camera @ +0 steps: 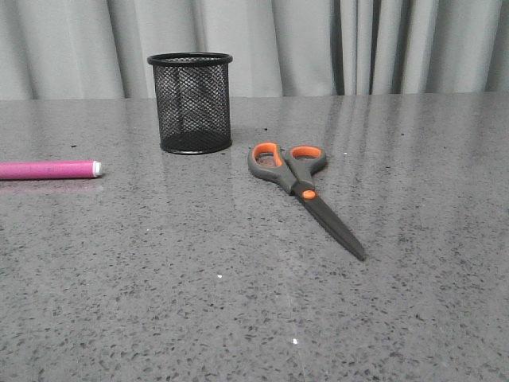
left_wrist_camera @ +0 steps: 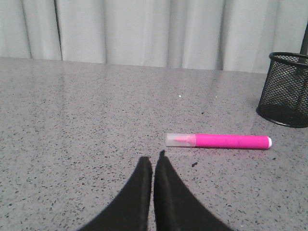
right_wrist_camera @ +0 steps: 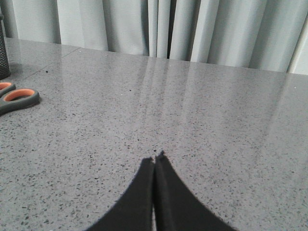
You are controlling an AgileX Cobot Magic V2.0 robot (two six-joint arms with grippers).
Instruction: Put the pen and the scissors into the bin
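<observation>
The pink pen (camera: pixel 48 169) lies flat at the table's left edge, white end toward the bin; in the left wrist view the pen (left_wrist_camera: pixel 219 141) lies just beyond my fingertips. The black mesh bin (camera: pixel 191 103) stands upright at the back centre-left, and it shows in the left wrist view (left_wrist_camera: pixel 285 89). The scissors (camera: pixel 302 191) lie flat right of the bin, handles toward it, blades pointing to the front right; their handles (right_wrist_camera: pixel 17 97) show in the right wrist view. My left gripper (left_wrist_camera: pixel 153 160) is shut and empty. My right gripper (right_wrist_camera: pixel 154 160) is shut and empty.
The grey speckled table (camera: pixel 238 302) runs back to a grey curtain (camera: pixel 358 44). Neither arm shows in the front view.
</observation>
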